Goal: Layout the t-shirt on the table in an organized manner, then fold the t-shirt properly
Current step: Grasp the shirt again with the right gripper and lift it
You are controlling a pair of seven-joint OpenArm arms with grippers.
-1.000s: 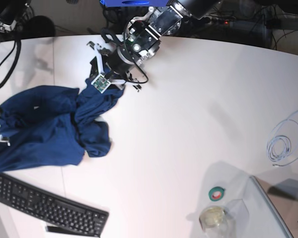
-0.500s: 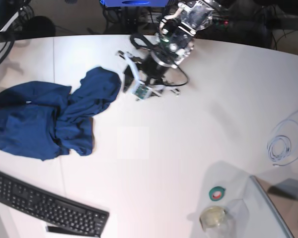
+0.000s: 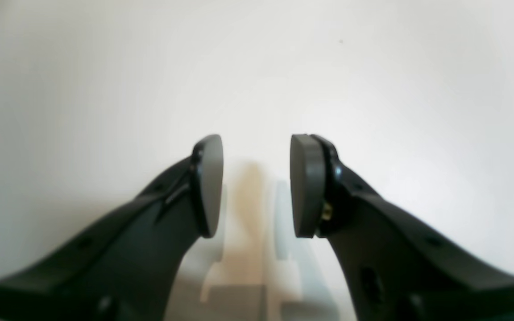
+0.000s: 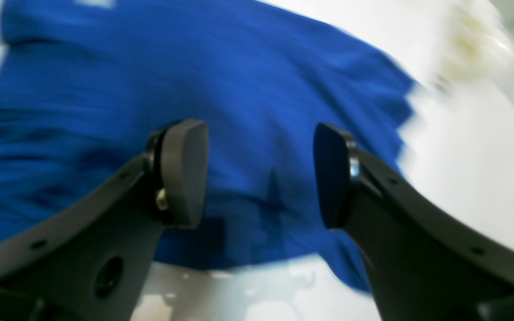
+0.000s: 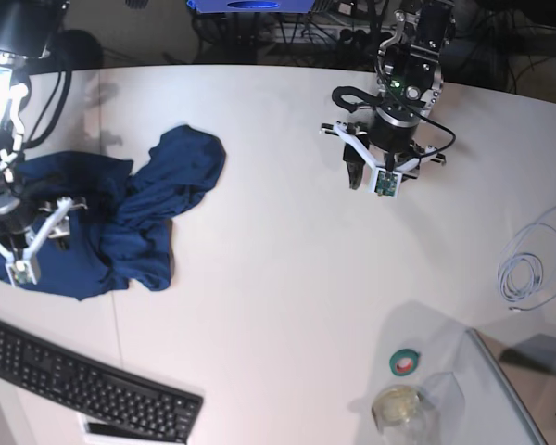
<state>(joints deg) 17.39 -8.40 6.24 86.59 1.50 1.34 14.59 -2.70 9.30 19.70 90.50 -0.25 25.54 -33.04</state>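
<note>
The navy t-shirt (image 5: 139, 204) lies crumpled on the left part of the white table (image 5: 278, 278). One lobe of the cloth reaches up and to the right. My right gripper (image 5: 28, 236) hangs over the shirt's left part. In the right wrist view the right gripper (image 4: 261, 174) is open just above the blurred blue t-shirt (image 4: 261, 67), with no cloth between its fingers. My left gripper (image 5: 372, 174) stands far to the right of the shirt. In the left wrist view the left gripper (image 3: 257, 183) is open over the bare table (image 3: 257, 67), holding nothing.
A black keyboard (image 5: 93, 389) lies at the front left, below the shirt. A green tape roll (image 5: 405, 362) and a glass jar (image 5: 397, 408) sit at the front right beside a grey tray (image 5: 528, 389). A white cable coil (image 5: 528, 264) lies at the right edge.
My left gripper moved away from the shirt's upper lobe and swung far right across the table. My right gripper went from shut to open and now hangs over the shirt's left part.
</note>
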